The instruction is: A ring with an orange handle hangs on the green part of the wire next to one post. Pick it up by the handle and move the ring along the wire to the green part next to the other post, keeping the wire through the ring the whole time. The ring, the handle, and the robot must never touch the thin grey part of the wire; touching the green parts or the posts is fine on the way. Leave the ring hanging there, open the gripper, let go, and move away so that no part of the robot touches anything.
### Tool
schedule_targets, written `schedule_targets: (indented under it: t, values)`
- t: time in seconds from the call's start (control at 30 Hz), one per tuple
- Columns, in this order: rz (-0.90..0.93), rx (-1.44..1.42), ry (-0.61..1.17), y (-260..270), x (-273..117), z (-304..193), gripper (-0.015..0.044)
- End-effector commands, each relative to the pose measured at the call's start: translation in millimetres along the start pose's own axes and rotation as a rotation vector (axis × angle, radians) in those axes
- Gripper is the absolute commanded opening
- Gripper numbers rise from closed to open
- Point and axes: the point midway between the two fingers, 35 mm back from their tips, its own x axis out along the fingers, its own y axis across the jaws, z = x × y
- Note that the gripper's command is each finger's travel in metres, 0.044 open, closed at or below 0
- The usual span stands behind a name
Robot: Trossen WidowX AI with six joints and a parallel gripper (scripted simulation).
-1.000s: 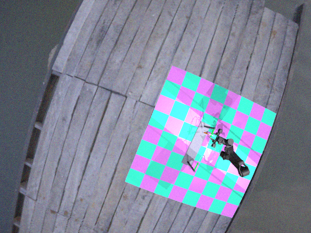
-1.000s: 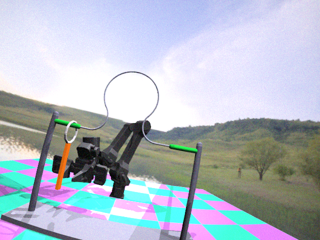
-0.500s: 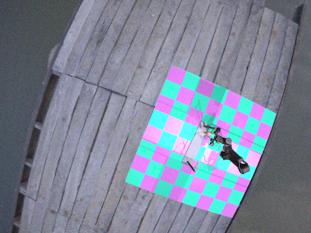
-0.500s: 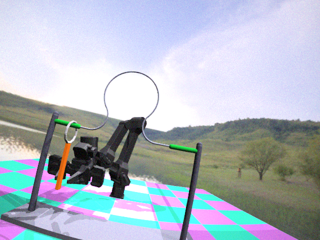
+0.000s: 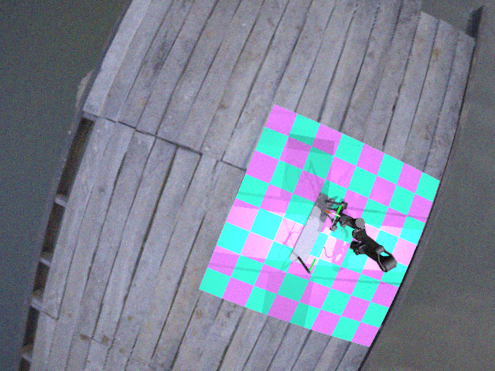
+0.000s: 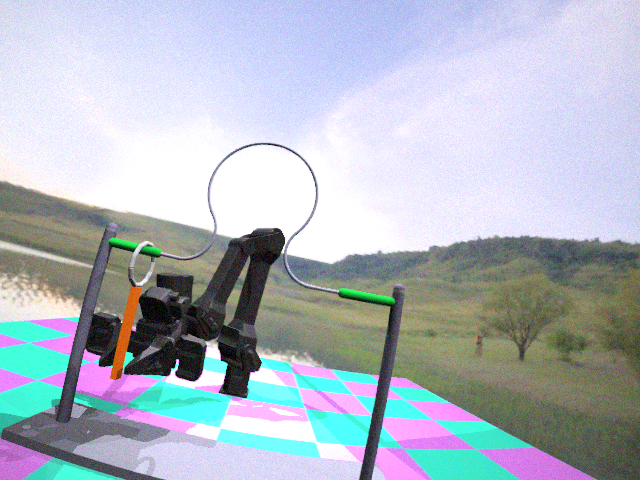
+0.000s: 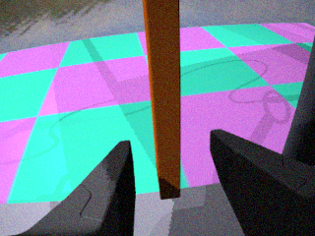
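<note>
One white ring (image 6: 131,268), hung on the green sleeve (image 6: 121,244) beside a grey post (image 6: 85,330). One orange handle (image 6: 125,333) (image 7: 164,98), hanging down from the ring, its lower end between my fingertips, with a gap on each side. One gripper of mine (image 6: 140,356) (image 7: 170,137), parted, grasping nothing. One bent grey wire (image 6: 264,144), looping up between two posts.
</note>
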Motion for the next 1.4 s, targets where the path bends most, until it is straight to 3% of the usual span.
schedule_targets:
  t: [0.0, 1.13, 1.37]
  values:
    - [-0.004, 0.001, -0.006, -1, 7, 2, 0.0160]
    - [-0.004, 0.003, -0.010, 2, 24, 0, 0.0160]
    - [0.000, -0.001, -0.008, 3, 24, 0, -0.0024]
